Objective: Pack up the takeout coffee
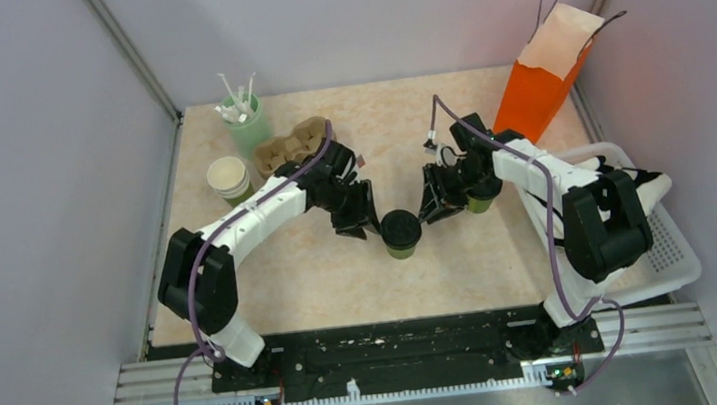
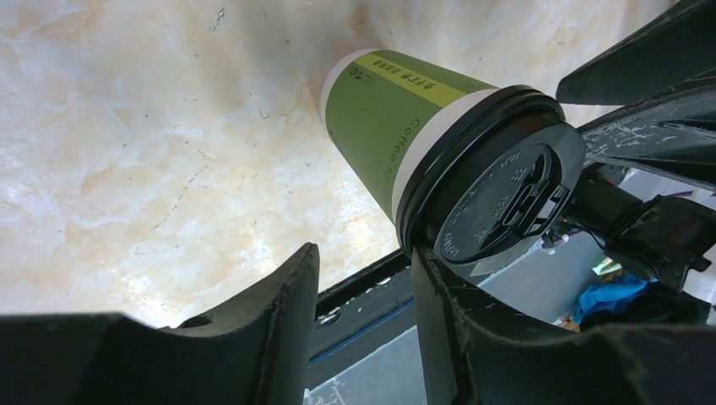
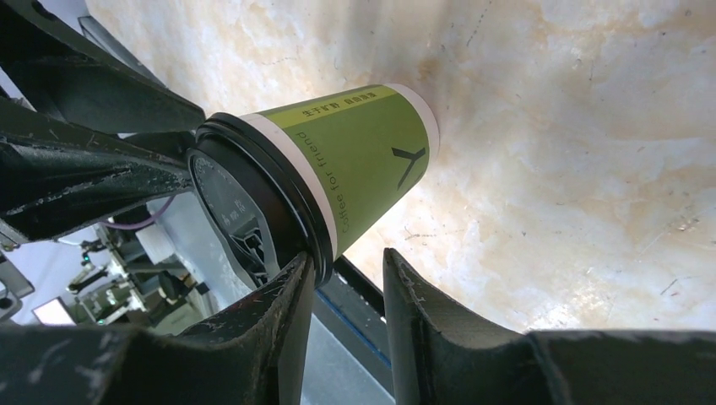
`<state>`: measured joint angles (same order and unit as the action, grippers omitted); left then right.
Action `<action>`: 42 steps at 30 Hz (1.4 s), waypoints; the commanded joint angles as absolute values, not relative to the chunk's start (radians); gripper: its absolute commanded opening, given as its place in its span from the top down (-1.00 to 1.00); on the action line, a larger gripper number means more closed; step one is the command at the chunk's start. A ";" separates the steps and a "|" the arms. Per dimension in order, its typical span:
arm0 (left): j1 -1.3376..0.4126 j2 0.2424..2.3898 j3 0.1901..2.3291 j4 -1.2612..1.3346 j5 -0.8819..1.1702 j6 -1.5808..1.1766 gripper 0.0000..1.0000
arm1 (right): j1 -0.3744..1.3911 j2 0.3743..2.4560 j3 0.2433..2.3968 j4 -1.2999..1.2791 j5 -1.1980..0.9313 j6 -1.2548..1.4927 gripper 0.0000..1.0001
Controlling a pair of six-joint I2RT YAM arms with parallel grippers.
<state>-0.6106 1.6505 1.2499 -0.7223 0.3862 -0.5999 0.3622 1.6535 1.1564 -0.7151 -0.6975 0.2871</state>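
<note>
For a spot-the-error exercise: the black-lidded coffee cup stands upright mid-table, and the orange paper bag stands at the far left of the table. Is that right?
One error: in the top external view the orange paper bag stands at the far right of the table, not the far left. The black-lidded coffee cup does stand upright mid-table.

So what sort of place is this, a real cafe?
Probably a robot test cell staged as a takeout counter, not a cafe: plain grey walls box in a marble-look table, two robot arms are bolted at its edge, and a lidded coffee cup and orange paper bag serve as props.
</note>
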 commanded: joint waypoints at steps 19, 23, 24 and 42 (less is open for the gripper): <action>-0.607 1.613 1.383 -0.927 0.315 -0.520 -0.51 | 0.339 1.624 1.295 -0.816 -0.607 0.224 0.04; -0.575 1.622 1.433 -0.929 0.343 -0.502 -0.55 | 0.338 1.594 1.268 -0.827 -0.627 0.218 -0.08; -0.569 1.630 1.449 -0.927 0.354 -0.498 -0.55 | 0.340 1.589 1.259 -0.828 -0.641 0.216 -0.12; -0.558 1.809 1.428 -0.586 0.656 -0.509 0.03 | 0.428 1.608 1.199 -0.787 -0.650 0.188 0.36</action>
<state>-0.5507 1.8256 1.4494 -0.6415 0.6128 -0.5220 0.4259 1.5963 1.1973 -0.8314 -0.6998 0.1791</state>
